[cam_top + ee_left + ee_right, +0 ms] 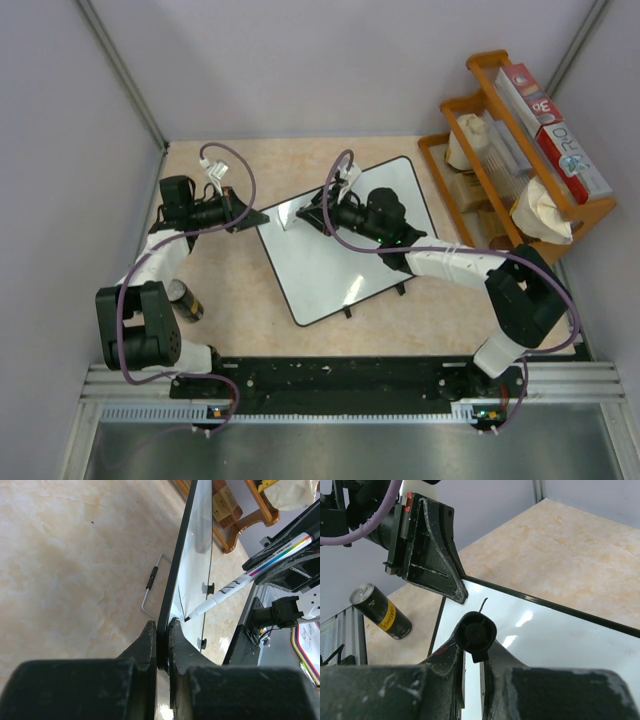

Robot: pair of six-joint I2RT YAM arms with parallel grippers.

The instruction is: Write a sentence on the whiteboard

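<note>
top and wrist views. the whiteboard (340, 240) lies skewed at the centre of the table (230, 280), feet toward the near edge. left arm: elbow folded by the near-left corner, forearm reaching far, wrist turned rightward; left gripper (161, 630) clamped on the board's left corner edge. right arm: elbow bent near the right edge, forearm stretched leftward over the board; right gripper (474, 652) closed around a marker (250, 575), its tip touching the board beside 1 short dark stroke (484, 603). a can (185, 300) lies by the left arm.
</note>
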